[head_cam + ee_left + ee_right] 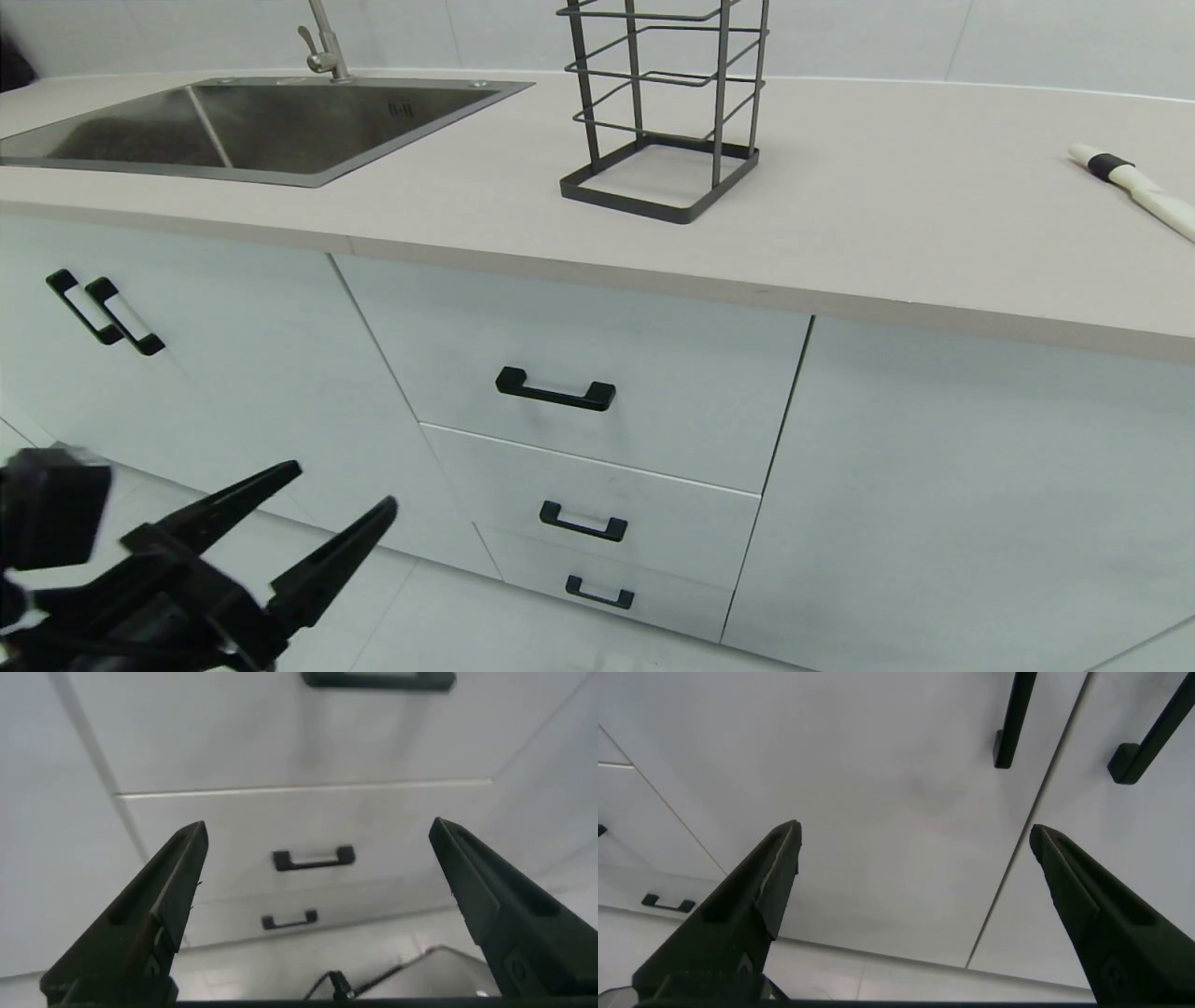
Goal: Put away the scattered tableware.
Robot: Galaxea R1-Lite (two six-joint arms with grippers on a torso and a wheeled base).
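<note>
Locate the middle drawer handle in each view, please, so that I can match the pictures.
Head view: low, near centre, the middle drawer handle.
Left wrist view: mid-picture, beneath the top drawer handle.
Right wrist view: a small drawer handle near an edge; I cannot tell which.
Shared landmark: the bottom drawer handle, just beneath it.
</note>
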